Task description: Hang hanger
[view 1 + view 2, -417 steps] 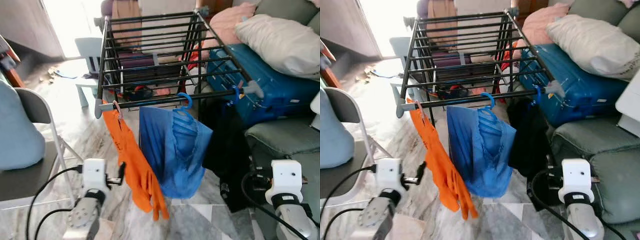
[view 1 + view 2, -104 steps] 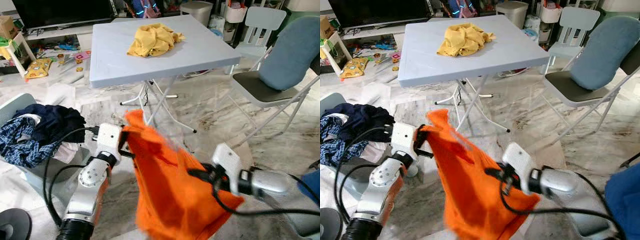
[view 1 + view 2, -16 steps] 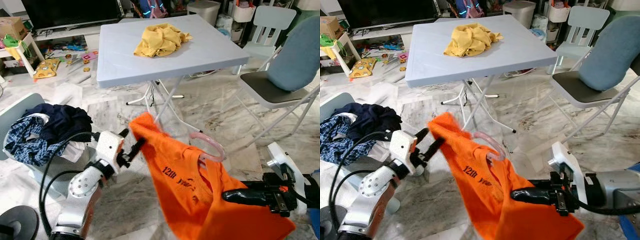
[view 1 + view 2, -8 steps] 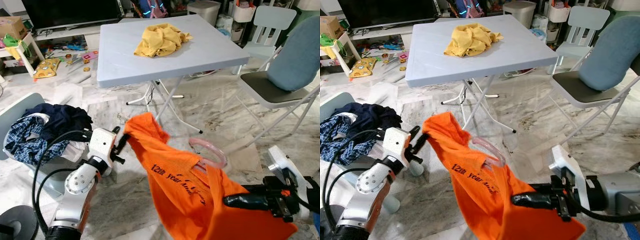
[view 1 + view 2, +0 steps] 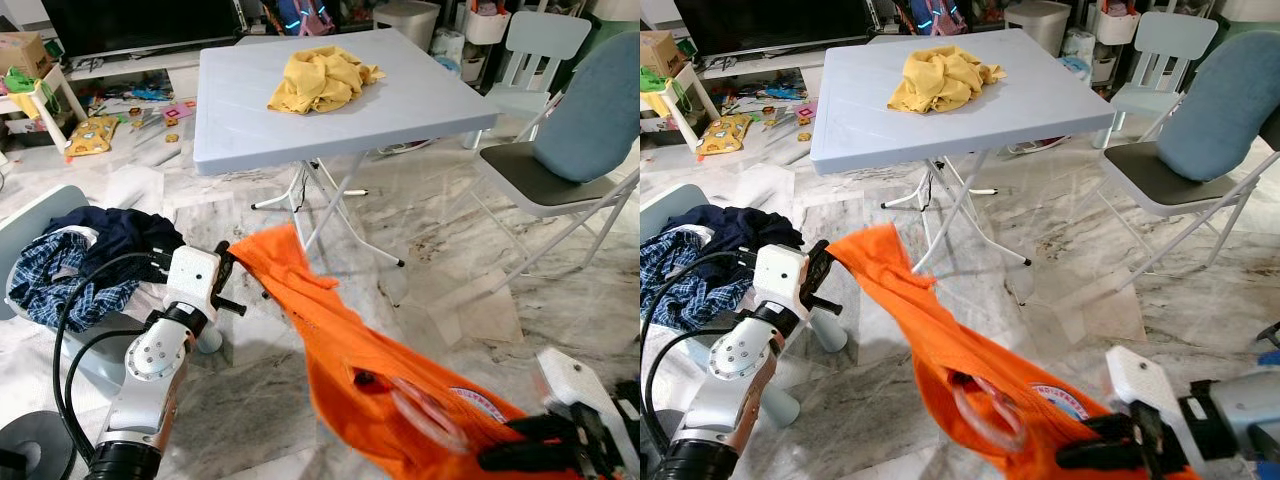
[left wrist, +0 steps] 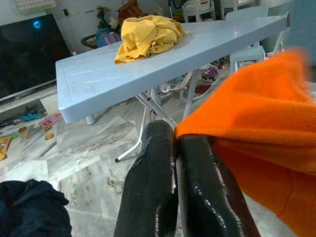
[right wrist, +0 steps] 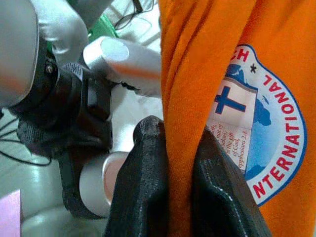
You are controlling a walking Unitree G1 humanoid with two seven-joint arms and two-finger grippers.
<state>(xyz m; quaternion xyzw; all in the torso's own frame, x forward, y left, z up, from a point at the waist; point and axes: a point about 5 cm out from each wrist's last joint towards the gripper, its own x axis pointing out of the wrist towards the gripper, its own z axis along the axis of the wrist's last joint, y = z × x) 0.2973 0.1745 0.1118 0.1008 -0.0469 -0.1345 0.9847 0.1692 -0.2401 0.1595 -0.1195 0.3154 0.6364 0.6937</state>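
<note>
An orange shirt (image 5: 330,330) is stretched low over the floor between my two grippers. My left gripper (image 5: 228,268) is shut on its upper corner; the left wrist view shows both black fingers pinching the orange hem (image 6: 222,123). At the bottom right, my right gripper (image 5: 515,450) is shut on the shirt's lower part, and the right wrist view shows its fingers (image 7: 148,163) squeezing the fabric beside a round printed badge (image 7: 256,143). A pink hanger (image 5: 425,415) sits blurred in the neck opening, mostly covered by cloth.
A grey folding table (image 5: 250,110) with a crumpled yellow cloth (image 5: 320,75) stands ahead. On the left is a basket of dark clothes (image 5: 90,250), on the right a folding chair (image 5: 545,175) with a blue cushion. Marble floor lies between them.
My right gripper has moved nearer, pulling the shirt out long and flat. The hanger went with it. My left gripper shifted slightly left and up.
</note>
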